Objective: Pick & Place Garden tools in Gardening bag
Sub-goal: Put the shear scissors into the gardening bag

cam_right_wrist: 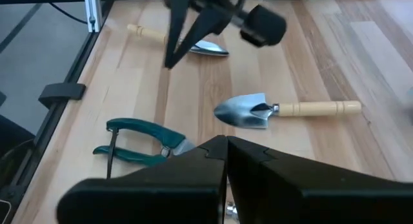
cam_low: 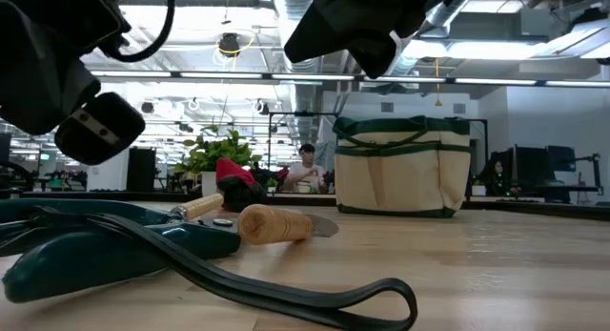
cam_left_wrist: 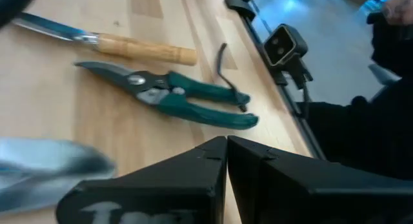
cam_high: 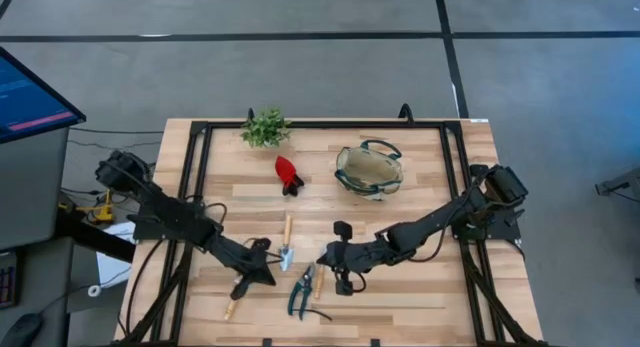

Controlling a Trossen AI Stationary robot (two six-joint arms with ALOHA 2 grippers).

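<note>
**Both grippers closed and empty above the tools**

While the gardening bag [cam_high: 369, 171] stands at the table's far right part, the tools lie apart from it. The left gripper [cam_high: 243, 283] hovers with its fingers pressed together, holding nothing, beside a trowel [cam_high: 286, 243]. The right gripper [cam_high: 326, 258], likewise closed and empty, hangs near the green-handled pruners [cam_high: 301, 293]. A second wooden-handled tool [cam_high: 231, 308], perhaps a fork, lies by the front edge. The red-and-black tool [cam_high: 288, 174] rests near the potted plant [cam_high: 265, 127].

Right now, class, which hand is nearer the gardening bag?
Right. The right hand is below the gardening bag in the high view; the left hand sits farther, lower-left.
</note>
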